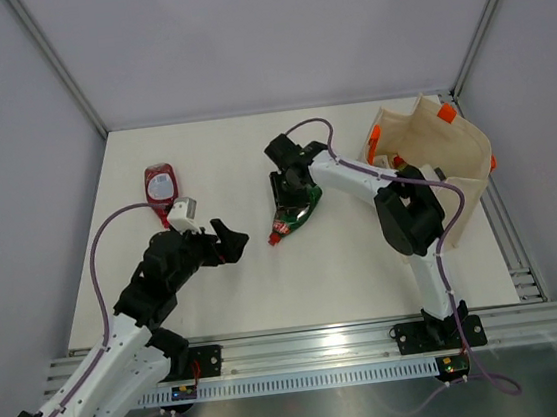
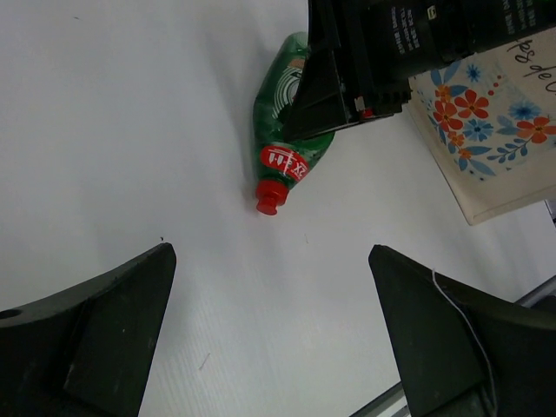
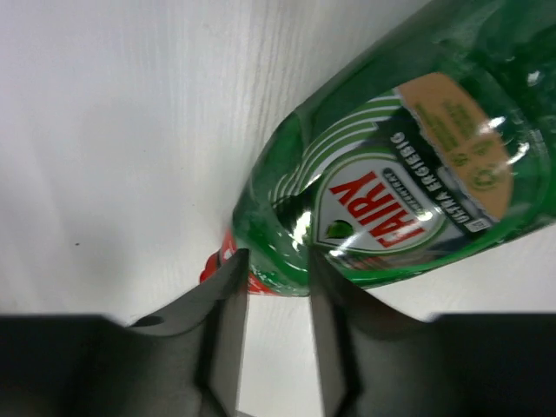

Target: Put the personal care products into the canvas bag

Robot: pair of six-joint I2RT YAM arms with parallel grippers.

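While the right gripper (image 3: 274,261) is opening just above the green Fairy bottle (image 3: 391,174), that bottle lies on its side mid-table (image 1: 367,279). The left gripper (image 1: 232,238) hangs spread wide nearby. The canvas bag (image 1: 460,163) stands to the right and a red bottle (image 1: 160,187) lies far left.

A white matte table (image 1: 268,290) is seen with three things on it. A red bottle with a white label (image 1: 161,187) is laid far left. A green plastic bottle with a red cap (image 1: 297,215) is laid on its side mid-table. A beige canvas bag with orange handles (image 1: 450,164) is set far right.
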